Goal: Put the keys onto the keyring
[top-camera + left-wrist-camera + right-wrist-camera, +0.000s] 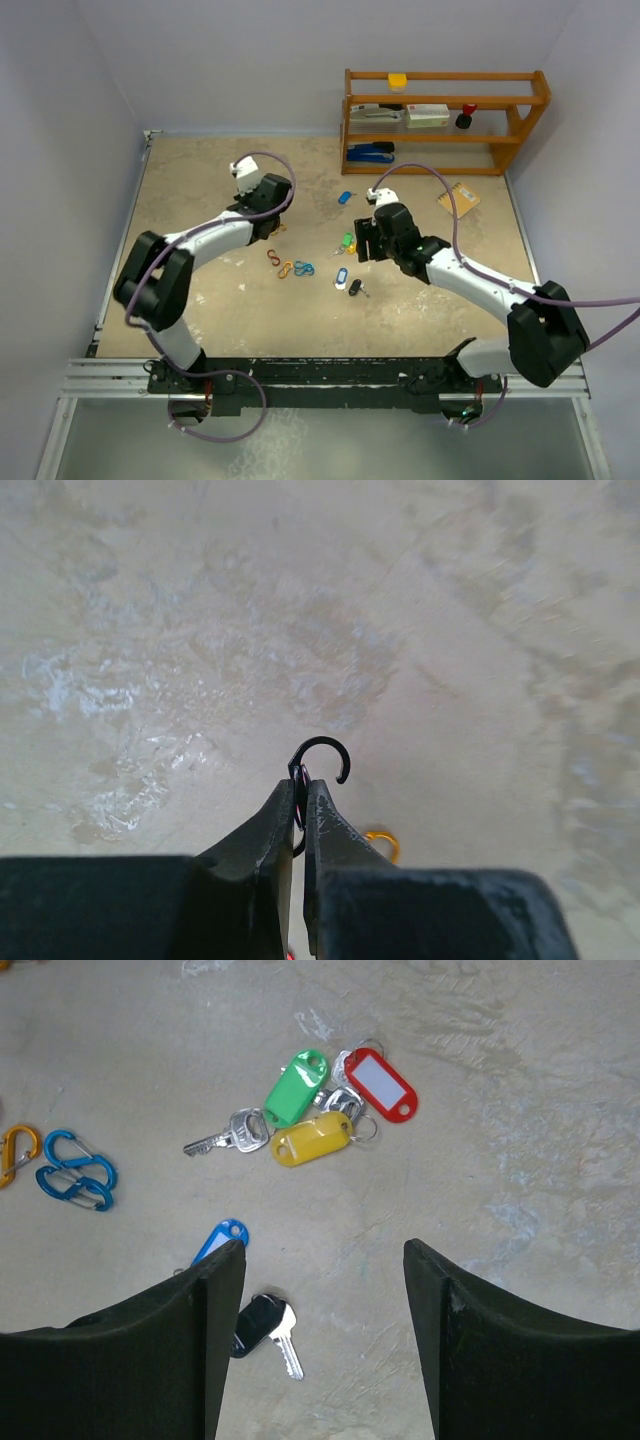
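The left gripper [303, 802] is clamped on a thin black keyring [326, 747], whose hook stands out past its fingertips. The right gripper [322, 1252] hangs above the worktop [530, 1170] with its jaws wide apart. The green-tagged key [296, 1088], the yellow-tagged key [312, 1138] and the red-tagged key [380, 1082] lie touching together ahead of it. The blue-tagged key [222, 1238] and the black-tagged key [262, 1322] lie beside its left finger.

My left gripper [303, 790] hides the black ring [322, 750] below its top curl; my right gripper [324, 1260] covers half the blue-tagged key [223, 1236].
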